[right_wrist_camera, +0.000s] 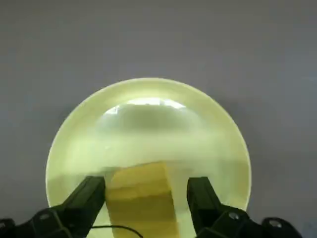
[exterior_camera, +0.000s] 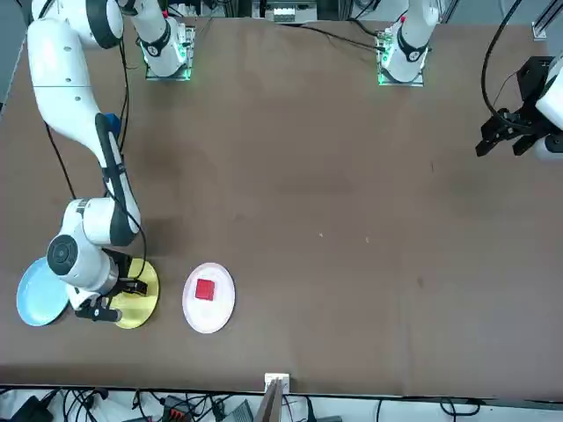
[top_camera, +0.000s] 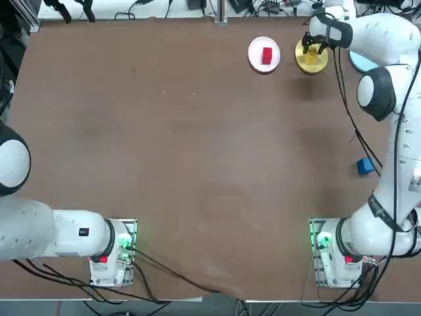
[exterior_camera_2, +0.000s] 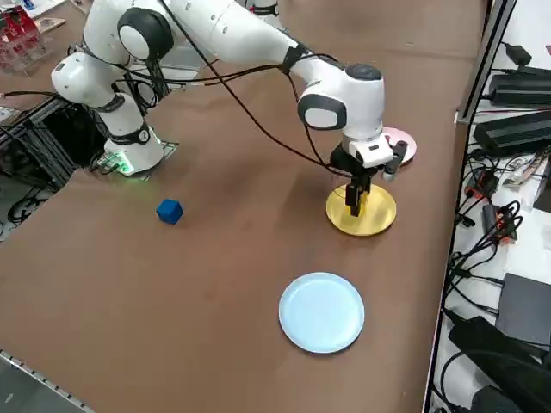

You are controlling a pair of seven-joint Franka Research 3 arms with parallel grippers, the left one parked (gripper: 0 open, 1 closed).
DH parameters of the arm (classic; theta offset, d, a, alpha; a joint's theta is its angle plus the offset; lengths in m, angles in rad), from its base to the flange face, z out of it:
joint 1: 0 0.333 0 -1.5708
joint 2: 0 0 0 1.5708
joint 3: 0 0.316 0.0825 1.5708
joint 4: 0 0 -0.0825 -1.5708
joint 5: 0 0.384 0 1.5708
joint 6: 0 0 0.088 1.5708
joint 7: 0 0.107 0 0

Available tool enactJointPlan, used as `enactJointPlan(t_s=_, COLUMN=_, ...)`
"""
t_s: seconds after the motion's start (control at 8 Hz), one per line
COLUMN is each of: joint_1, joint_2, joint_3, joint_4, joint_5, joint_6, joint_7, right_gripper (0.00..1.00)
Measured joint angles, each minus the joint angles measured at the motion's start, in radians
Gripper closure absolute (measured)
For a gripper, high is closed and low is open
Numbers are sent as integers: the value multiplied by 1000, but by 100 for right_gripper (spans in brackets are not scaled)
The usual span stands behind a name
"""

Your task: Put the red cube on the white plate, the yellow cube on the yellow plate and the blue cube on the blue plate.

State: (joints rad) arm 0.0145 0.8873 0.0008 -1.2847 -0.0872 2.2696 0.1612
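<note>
Resting between the spread gripper (right_wrist_camera: pixel 143 191) fingers: yellow cube (right_wrist_camera: pixel 141 201) on yellow plate (right_wrist_camera: pixel 148 114)

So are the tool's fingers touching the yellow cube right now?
Apart. In the right wrist view the right tool stands open over the yellow plate, with a slim gap between each finger and the yellow cube.

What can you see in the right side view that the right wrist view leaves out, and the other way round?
Only the right side view shows the blue cube loose on the table, the bare blue plate and part of the white plate. Only the right wrist view shows the yellow cube between the tool's open fingers. Both show the right tool low over the yellow plate.
</note>
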Motion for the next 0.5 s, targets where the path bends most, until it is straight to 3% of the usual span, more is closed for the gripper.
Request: enactJointPlan(t_s=0.5, joint_1=-11, joint_2=-152, joint_3=-1, joint_4=28, joint_5=32, joint_6=-196, joint_7=-1, right_gripper=0)
